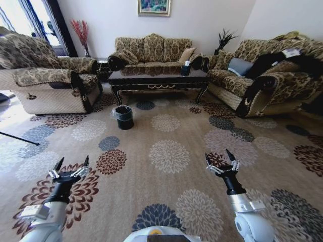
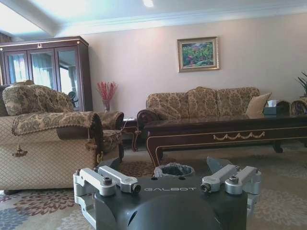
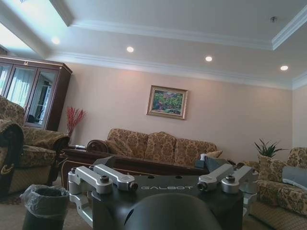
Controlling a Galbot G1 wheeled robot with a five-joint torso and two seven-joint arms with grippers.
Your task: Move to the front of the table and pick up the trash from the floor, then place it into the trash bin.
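The long dark table [image 1: 156, 80] with gold scrollwork stands far ahead on the flowered carpet floor [image 1: 166, 156]. The small black trash bin [image 1: 123, 117], with a thin liner at its rim, sits on the carpet before the table's left end. I cannot make out any trash on the carpet. My left gripper [image 1: 72, 164] and right gripper [image 1: 220, 159] hover open and empty over the near carpet, well short of the bin. The left wrist view shows the bin [image 2: 173, 169] just past the left gripper [image 2: 168, 178], before the table [image 2: 225, 132]. The right wrist view holds the bin [image 3: 45, 206] beside the right gripper [image 3: 168, 184].
A patterned armchair [image 1: 50, 83] stands at the left, a sofa [image 1: 151, 50] behind the table and another sofa [image 1: 267, 75] at the right. A tissue box [image 1: 185, 69] rests on the table. A thin black rod [image 1: 17, 137] lies at the left edge. Open carpet stretches between me and the bin.
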